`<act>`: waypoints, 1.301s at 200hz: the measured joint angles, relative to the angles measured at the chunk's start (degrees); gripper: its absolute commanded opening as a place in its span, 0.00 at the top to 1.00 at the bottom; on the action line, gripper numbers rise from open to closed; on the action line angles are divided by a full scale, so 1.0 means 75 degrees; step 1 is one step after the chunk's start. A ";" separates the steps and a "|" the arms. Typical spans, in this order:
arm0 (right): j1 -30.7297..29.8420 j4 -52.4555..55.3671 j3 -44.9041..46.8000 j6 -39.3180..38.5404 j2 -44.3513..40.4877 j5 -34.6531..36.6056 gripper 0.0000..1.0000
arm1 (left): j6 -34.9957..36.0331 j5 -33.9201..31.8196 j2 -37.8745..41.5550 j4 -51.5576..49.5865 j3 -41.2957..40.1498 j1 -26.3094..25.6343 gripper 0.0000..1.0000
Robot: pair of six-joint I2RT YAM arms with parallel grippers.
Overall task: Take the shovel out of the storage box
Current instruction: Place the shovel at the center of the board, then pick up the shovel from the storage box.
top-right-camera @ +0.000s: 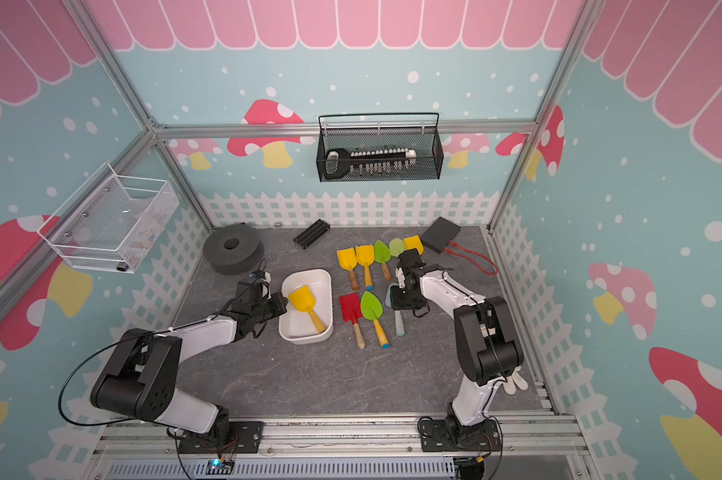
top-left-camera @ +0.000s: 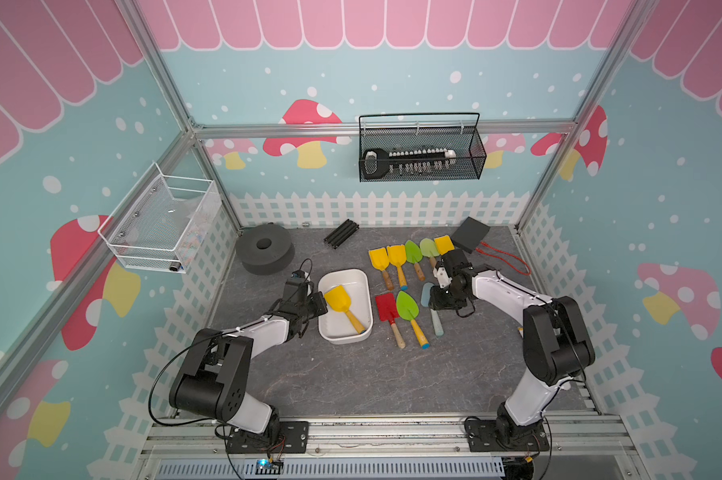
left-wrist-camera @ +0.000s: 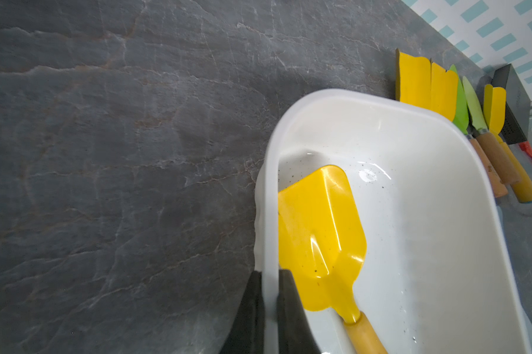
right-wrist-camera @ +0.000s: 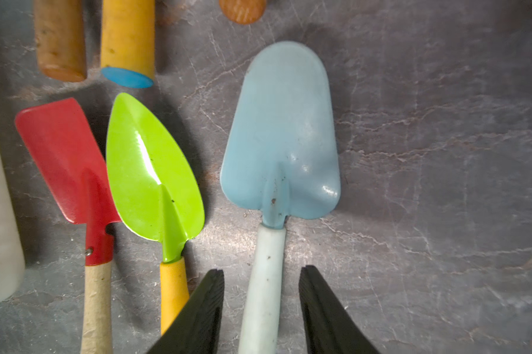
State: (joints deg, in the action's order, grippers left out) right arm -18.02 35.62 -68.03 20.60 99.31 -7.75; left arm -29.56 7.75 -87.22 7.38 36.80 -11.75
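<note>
Storage box [top-left-camera: 357, 286] [top-right-camera: 317, 286]: stands on the desk [top-left-camera: 351, 382] about midway between the far and near edges, left of centre, its long side running far to near.

Yellow shovel [top-left-camera: 339, 299] [left-wrist-camera: 320, 230]: lies inside the storage box, slantwise. The blade is at the box's left wall and the handle end is in the near right corner. It is not out of the box.

Left gripper [left-wrist-camera: 271, 272] [top-left-camera: 320, 303]: pinches the left rim of the storage box, one finger outside the wall and one inside. The inside finger is just beside the shovel's blade; contact with the blade cannot be determined.

Right gripper [right-wrist-camera: 262, 269] [top-left-camera: 436, 307]: fingers spread to either side of the white handle of a pale blue shovel [right-wrist-camera: 281, 147], with a gap visible on each side. That shovel lies flat on the desk, right of the box.

Other items: a red shovel [right-wrist-camera: 62, 159] and a green shovel [right-wrist-camera: 148, 171] lie side by side between the box and the blue shovel. A rear row of shovels [top-left-camera: 413, 251] lies nearer the far edge.
</note>
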 measured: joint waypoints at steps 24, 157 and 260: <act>-0.0353 0.0221 -0.0160 -0.0172 -0.0224 0.0207 0.51 | 0.0000 0.0000 0.0000 0.0000 0.0000 0.0000 0.96; -0.2486 0.0621 -0.2416 -0.0166 0.0026 0.0303 0.43 | 0.0000 -0.0003 0.0000 0.0000 0.0000 0.0000 0.96; -0.3719 -0.0006 -0.4156 0.0044 0.2017 -0.0603 0.43 | 0.0000 0.0000 0.0000 0.0000 0.0000 0.0000 0.96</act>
State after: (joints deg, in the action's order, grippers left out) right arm -45.91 35.57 -99.20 20.93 114.43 -12.27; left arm -29.56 7.75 -87.22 7.38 36.80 -11.75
